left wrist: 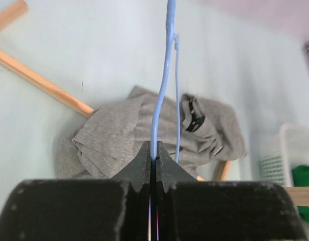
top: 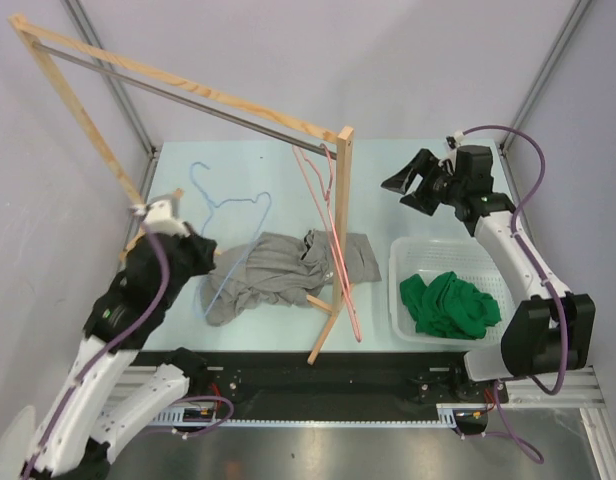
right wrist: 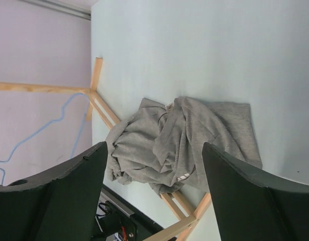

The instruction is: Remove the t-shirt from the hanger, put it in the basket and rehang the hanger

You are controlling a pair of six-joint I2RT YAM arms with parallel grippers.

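Observation:
The grey t-shirt [top: 288, 270] lies crumpled on the table by the wooden rack's right foot. It also shows in the left wrist view [left wrist: 112, 138] and the right wrist view [right wrist: 194, 135]. My left gripper [top: 208, 255] is shut on the thin blue wire hanger [top: 233, 212], at the shirt's left edge. In the left wrist view the gripper [left wrist: 154, 150] pinches the hanger wire [left wrist: 163, 90], which rises above the shirt. I cannot tell whether any of the hanger is still inside the shirt. My right gripper [top: 413, 185] hangs open and empty above the table, right of the rack; in its own view [right wrist: 154, 170] the shirt lies below.
A wooden rack [top: 343, 240] with a metal rod [top: 188, 100] spans the table. A pink hanger [top: 333, 225] hangs by its right post. A white basket [top: 403, 255] at the right holds green clothing [top: 448, 305].

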